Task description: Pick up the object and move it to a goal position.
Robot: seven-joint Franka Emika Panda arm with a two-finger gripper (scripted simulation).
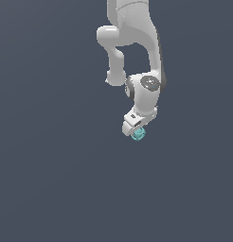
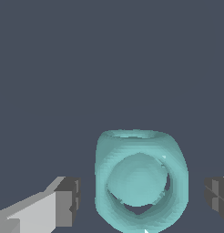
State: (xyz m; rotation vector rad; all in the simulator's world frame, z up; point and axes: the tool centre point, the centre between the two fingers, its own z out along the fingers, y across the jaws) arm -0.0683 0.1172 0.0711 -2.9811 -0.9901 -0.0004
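The object (image 1: 138, 134) is a tiny teal-cyan roundish, faceted lump just under the tip of the white arm's gripper (image 1: 135, 129) in the exterior view. In the wrist view the object (image 2: 141, 182) looks like a rounded cube with a ball-like core and round openings. It sits between the two dark finger pads (image 2: 70, 200). The gripper (image 2: 141, 198) is open, with a small gap on each side of the object, so the pads do not touch it. I cannot tell whether the object rests on the surface.
A plain dark grey-blue surface (image 1: 52, 179) fills both views. The white arm (image 1: 137, 42) comes down from the top of the exterior view.
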